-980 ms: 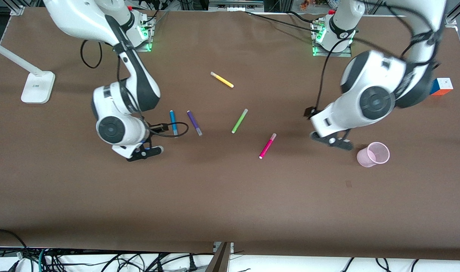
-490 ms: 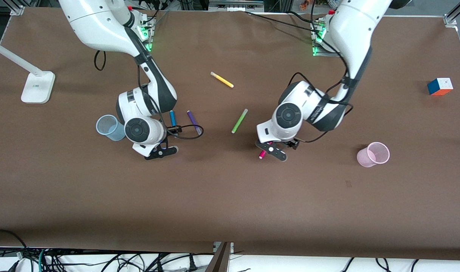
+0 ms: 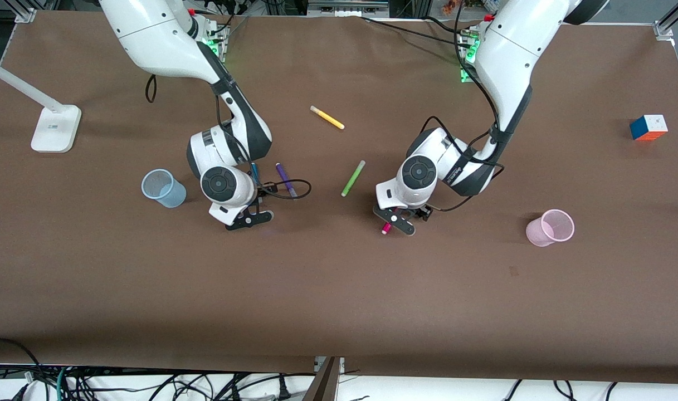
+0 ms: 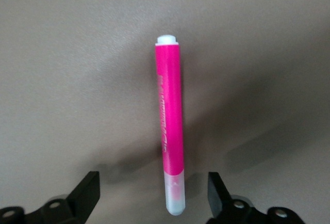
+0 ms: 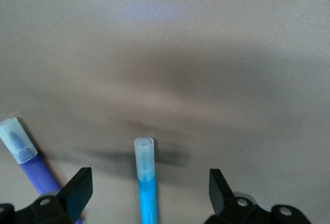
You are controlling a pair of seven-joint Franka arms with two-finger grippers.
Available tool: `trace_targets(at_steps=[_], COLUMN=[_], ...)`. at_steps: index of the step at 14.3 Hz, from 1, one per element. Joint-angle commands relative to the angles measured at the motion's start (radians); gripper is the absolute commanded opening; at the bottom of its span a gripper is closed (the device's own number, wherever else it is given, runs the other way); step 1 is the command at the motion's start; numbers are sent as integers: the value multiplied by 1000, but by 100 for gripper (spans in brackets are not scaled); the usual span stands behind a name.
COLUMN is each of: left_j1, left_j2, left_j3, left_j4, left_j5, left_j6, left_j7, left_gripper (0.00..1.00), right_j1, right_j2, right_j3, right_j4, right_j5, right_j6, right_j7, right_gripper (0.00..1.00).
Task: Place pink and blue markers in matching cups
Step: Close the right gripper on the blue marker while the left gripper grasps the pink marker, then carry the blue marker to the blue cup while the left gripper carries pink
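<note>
The pink marker (image 3: 384, 228) lies on the table, mostly hidden under my left gripper (image 3: 395, 220). In the left wrist view the marker (image 4: 169, 115) lies between the open fingers of the left gripper (image 4: 153, 190), its pale cap level with the fingertips. The blue marker (image 3: 253, 169) lies beside the purple pen (image 3: 286, 180), partly hidden under my right gripper (image 3: 249, 216). In the right wrist view the right gripper (image 5: 149, 188) is open astride the blue marker (image 5: 147, 193). The pale blue cup (image 3: 163, 188) stands toward the right arm's end. The pale pink cup (image 3: 550, 227) stands toward the left arm's end.
The purple pen (image 5: 26, 157) lies close to one right finger. A green pen (image 3: 353, 177) and a yellow pen (image 3: 327, 117) lie mid-table. A colour cube (image 3: 648, 127) sits near the left arm's end, a white lamp base (image 3: 54, 128) near the right arm's end.
My left arm swung from beside the pink cup to over the pink marker. My right arm shifted toward the blue marker, uncovering the blue cup. Both grippers stay open.
</note>
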Motion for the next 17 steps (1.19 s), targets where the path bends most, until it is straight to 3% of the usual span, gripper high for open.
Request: trace_targets(at_steps=[1,4,6,8,10,14,17], left_j1=[-13,-18,-18,-9,0,65,128], left_j2=[-11,0,-8,-37,-87,-127,-118], left_j3=[4,4,2,2,10,16,34], left_j4=[-18,-16,-16,-11,13,181,283], left_j5=[24,30,30,30,29,37,160], left_j6=[12,12,1,-55,-210,-676,-926], left_j7=[1,1,14,11,10,58,203], left_gripper=[46,32,4,0,0,0,0], right_j1=[8,8,8,8,11,8,-22], right_j2=[9,10,10,10,7,-66,-164], right_j3=[-6,-4,-6,-6,-4,-13,-49], right_j4=[-15,-17,-17,-15,-14,3,15], right_j5=[14,13,14,13,9,9,12], right_j6=[48,52,51,46,42,-18,-104], right_j7=[10,10,10,7,-7,-114,-340], right_gripper=[90,52,30,9,1,1,1])
